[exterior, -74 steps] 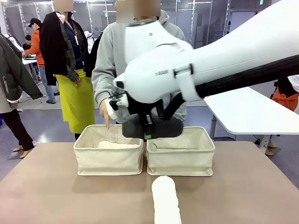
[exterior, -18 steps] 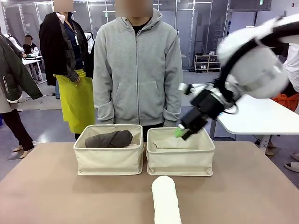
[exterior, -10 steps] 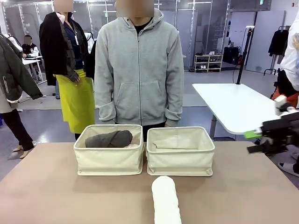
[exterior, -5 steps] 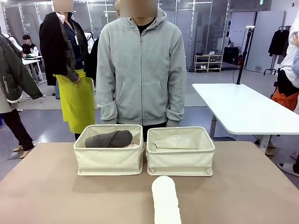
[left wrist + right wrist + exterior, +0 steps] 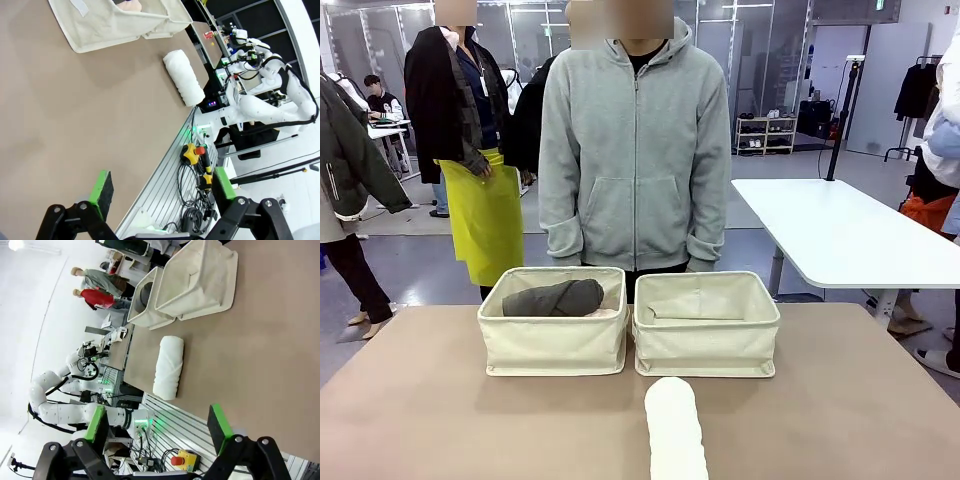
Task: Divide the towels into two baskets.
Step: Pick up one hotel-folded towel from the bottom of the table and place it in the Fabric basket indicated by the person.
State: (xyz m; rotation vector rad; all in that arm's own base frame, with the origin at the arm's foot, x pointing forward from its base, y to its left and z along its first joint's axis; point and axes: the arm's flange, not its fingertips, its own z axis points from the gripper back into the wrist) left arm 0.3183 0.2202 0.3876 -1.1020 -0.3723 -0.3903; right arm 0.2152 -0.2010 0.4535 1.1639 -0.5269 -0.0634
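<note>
Finding: both of my tools stood open and empty. In the left wrist view, the left tool [image 5: 162,185] had its green pads wide apart over the near edge of the counter [image 5: 440,400]. The right tool [image 5: 156,422] was spread the same way, with nothing between its pads.

Position of goods: the white towel [image 5: 675,430] lay rolled on the counter, on my side of the two baskets and apart from both, with one end pointing at them. The dark grey towel [image 5: 553,297] lay inside the left basket [image 5: 552,345]. The right basket [image 5: 706,345] stood just beside the left one (I could not make out what it held from the front). A person [image 5: 635,150] in a grey hooded top stood close behind the baskets.

Risks, as I judged them:
- Pinched near one end, the soft roll could sag or unwind in transit.
- Carried too low, it could snag a fabric rim and push a basket out of place.
- Dropped in the wrong basket, it would spoil the even split, since I could not confirm the count in either.
- Any reach over the baskets would pass near the person.
</note>
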